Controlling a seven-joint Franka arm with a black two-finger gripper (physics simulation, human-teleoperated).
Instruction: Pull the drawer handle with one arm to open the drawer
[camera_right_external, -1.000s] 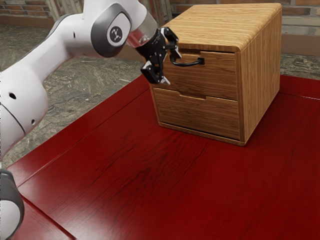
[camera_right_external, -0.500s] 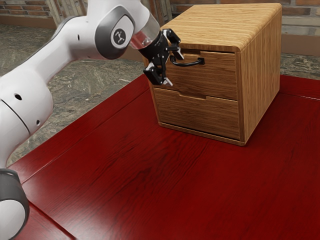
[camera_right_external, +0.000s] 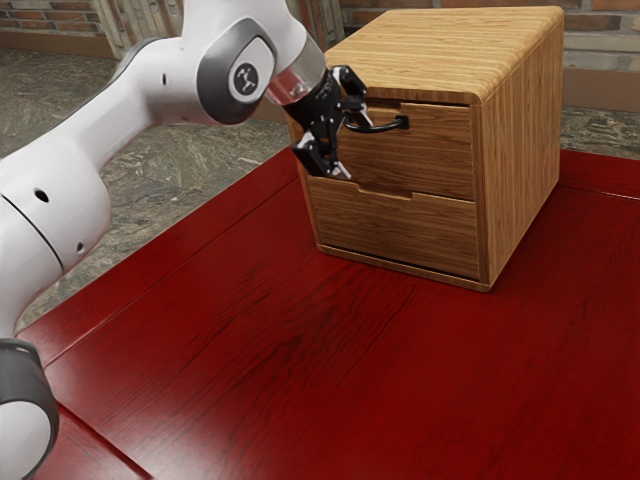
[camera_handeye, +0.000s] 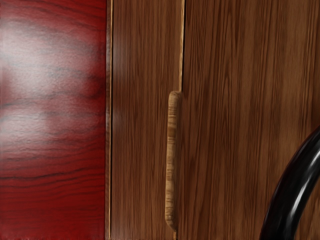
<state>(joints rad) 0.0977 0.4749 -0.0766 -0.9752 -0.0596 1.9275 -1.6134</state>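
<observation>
A wooden cabinet (camera_right_external: 455, 55) with two drawers stands at the back of the red table (camera_right_external: 300, 360). The top drawer (camera_right_external: 425, 155) carries a black bow handle (camera_right_external: 385, 126) and sits flush with the cabinet front. My gripper (camera_right_external: 340, 124) is open at the handle's end nearer the exterior view's left, one finger above it and one below. I cannot tell whether a finger touches the handle. In the wrist view the black handle (camera_handeye: 295, 192) curves close to the hand, over the wooden drawer front (camera_handeye: 240, 100).
The lower drawer (camera_right_external: 400, 225) has no handle, only a notch (camera_handeye: 172, 160) in its upper edge, and is shut. The red table spreads wide in front of the cabinet. Stone floor (camera_right_external: 170, 160) and a brick wall lie beyond the table.
My hand has moved toward the exterior view's right, up against the cabinet front, so the open fingers now straddle the handle's end. The drawer has not moved.
</observation>
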